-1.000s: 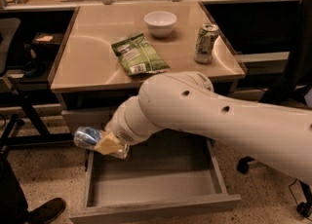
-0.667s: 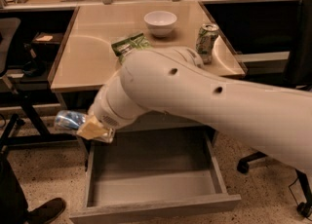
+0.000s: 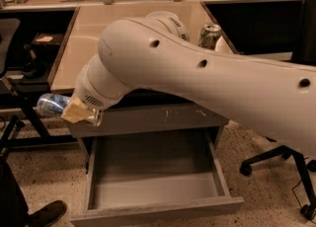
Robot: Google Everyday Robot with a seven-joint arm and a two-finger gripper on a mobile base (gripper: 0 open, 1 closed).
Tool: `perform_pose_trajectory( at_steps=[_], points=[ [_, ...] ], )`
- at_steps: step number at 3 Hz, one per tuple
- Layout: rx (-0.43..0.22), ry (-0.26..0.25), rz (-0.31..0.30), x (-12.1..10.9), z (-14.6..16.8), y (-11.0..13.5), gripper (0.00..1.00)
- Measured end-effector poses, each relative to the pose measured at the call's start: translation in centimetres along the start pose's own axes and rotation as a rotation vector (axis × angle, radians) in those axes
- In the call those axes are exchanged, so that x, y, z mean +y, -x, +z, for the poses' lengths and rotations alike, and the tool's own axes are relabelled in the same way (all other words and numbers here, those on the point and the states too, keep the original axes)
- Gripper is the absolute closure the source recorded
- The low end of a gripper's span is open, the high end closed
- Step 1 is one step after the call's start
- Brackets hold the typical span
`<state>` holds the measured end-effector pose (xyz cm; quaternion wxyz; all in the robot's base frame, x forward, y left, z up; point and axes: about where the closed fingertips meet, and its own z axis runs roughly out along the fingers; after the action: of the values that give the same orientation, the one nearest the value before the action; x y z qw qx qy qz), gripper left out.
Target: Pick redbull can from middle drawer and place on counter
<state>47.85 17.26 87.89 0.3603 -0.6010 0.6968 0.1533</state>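
The small, slim silver-and-blue metal redbull can lies on its side in mid-air. It sticks out at 9 o'clock from the two-finger gripper on the white arm. The gripper's tan fingers seem clamped on the can, though the wrist hides much of them. The wide, shallow grey middle drawer stands open at 5 o'clock. The glossy tan counter is at 12 o'clock, with a green-and-white can near its right edge.
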Motion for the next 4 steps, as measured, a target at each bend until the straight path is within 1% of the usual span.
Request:
perform_pose_trajectory(
  at_steps=[1,2,3,4],
  points=[
    [0.0,0.0,0.001,0.0,0.0,0.0,1.0],
    [-0.034,-0.009,-0.008,-2.8,1.1,2.4,1.0],
    [-0.07,-0.001,-0.019,-7.1,3.6,5.8,1.0],
    [-0.079,0.015,-0.03,-10.9,6.3,8.5,1.0]
  ],
)
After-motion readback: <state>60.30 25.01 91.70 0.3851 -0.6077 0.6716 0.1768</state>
